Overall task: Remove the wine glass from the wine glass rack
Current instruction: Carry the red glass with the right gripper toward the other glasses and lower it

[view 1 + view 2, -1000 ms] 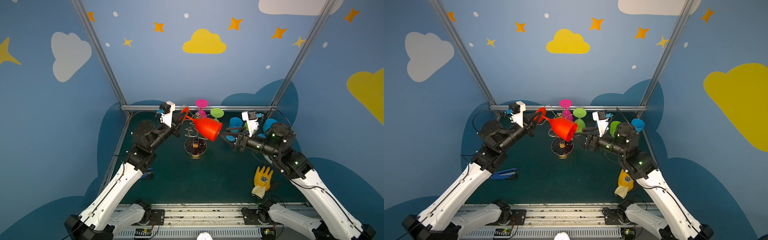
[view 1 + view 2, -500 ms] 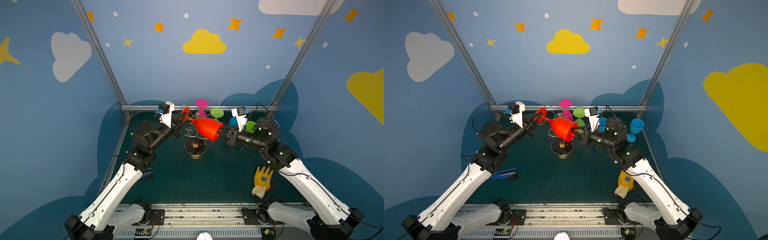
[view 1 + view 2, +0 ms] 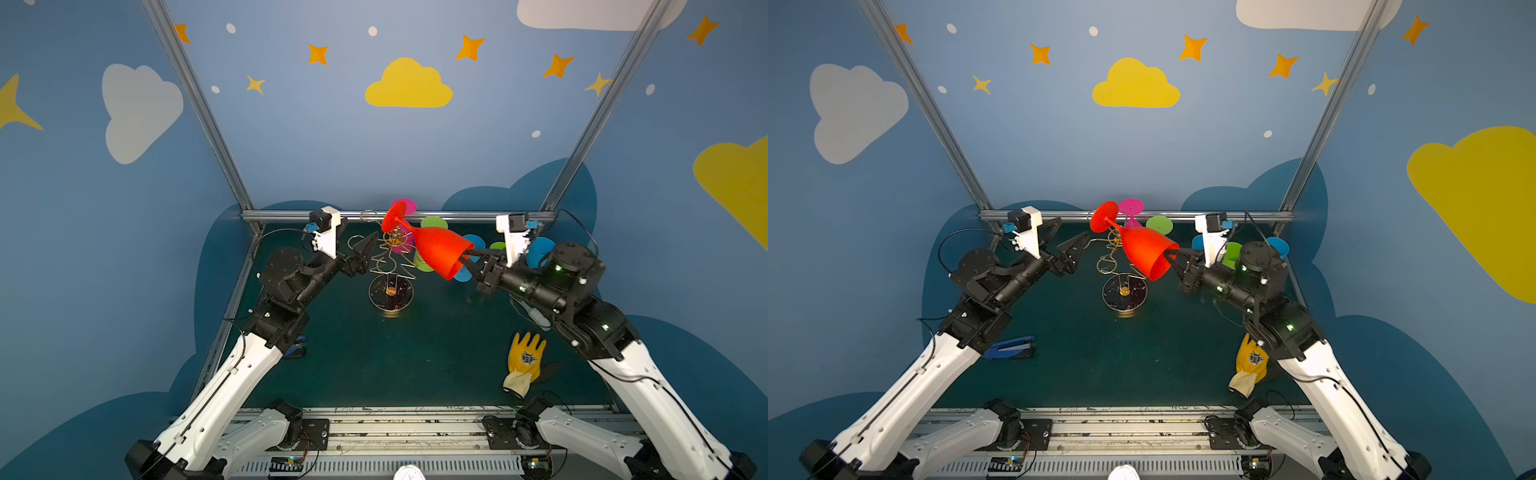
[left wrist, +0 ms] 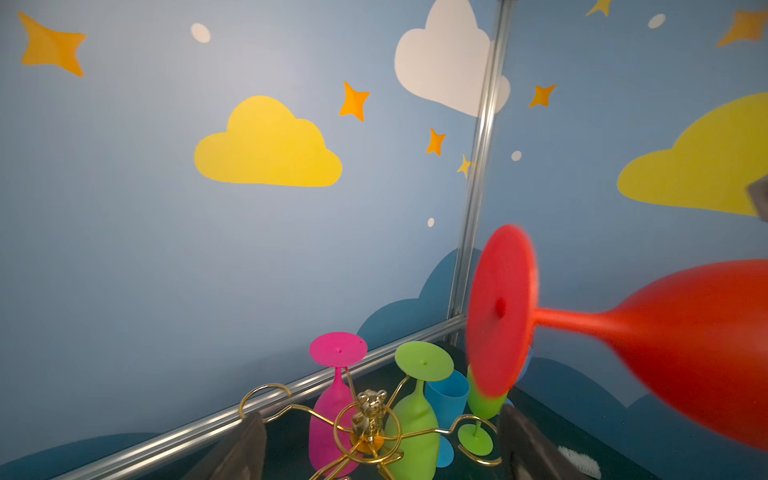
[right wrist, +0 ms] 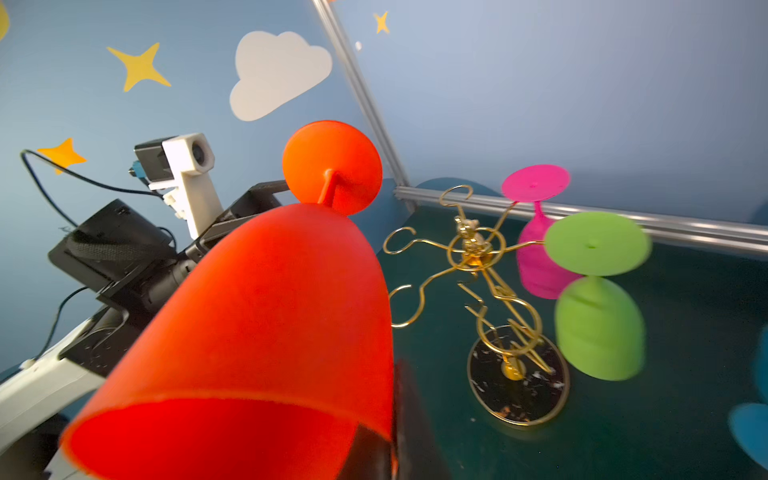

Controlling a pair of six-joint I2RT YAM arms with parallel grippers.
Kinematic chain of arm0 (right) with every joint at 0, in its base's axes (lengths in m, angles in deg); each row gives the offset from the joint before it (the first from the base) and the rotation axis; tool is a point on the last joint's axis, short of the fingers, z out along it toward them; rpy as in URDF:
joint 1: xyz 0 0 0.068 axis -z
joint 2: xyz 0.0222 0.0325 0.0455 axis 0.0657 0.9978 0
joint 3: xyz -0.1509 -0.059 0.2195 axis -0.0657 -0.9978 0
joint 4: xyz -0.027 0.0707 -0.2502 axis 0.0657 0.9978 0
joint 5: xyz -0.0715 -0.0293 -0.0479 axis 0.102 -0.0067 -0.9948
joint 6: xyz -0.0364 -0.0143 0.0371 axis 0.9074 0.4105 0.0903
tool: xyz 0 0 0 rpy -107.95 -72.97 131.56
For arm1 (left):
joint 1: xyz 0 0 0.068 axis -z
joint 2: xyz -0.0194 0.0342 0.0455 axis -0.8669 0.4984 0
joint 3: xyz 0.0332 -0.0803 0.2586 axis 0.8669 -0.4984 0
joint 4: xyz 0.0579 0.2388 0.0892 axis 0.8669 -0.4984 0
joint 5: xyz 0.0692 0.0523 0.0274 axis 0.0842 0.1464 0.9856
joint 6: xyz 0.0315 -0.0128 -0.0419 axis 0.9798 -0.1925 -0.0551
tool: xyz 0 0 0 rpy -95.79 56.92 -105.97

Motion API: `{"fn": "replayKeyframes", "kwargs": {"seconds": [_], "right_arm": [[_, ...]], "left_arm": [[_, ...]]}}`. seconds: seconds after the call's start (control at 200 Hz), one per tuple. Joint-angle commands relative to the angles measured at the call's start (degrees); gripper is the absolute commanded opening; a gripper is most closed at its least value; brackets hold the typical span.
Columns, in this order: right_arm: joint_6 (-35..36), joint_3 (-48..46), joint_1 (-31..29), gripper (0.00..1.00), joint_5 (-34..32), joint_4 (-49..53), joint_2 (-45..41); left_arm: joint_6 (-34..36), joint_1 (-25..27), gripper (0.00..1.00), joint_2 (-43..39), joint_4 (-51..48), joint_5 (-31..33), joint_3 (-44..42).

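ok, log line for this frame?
red plastic wine glass: off gold wire rack, tilted midair | right gripper: shut on rim | left gripper: open, clear

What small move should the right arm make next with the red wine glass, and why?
Probably draw the right gripper back toward its side, away from the wine glass rack. Its fingers pinch the rim of the red wine glass, whose foot hangs close to the rack's top, and the left gripper is open, clear of it.

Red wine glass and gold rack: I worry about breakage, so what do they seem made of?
Red wine glass: likely matte plastic or silicone; opaque, even colour, no glints. Wine glass rack: thin gold-toned metal wire, shiny highlights; its round base looks dark, glossy, white-flecked.
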Motion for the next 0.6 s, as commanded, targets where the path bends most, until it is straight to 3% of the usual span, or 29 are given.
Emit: {"fn": "replayKeyframes", "kwargs": {"seconds": [0.0,0.29,0.596], "right_arm": [[6.3,4.0,0.3,0.0,-10.1,12.3,-6.0],[9.3,9.6,0.3,0.0,-29.3,42.2,-12.3],[9.1,6.5,0.7,0.0,-30.8,50.8,-4.5]], "left_arm": [[-1.2,-4.4,0.89,-2.6,1.8,1.7,-0.9],[-11.3,-21.4,0.91,-4.3,6.9,-3.0,-8.8],[-10.2,-23.8,0.91,-5.7,12.8,-0.2,-18.9]]}}
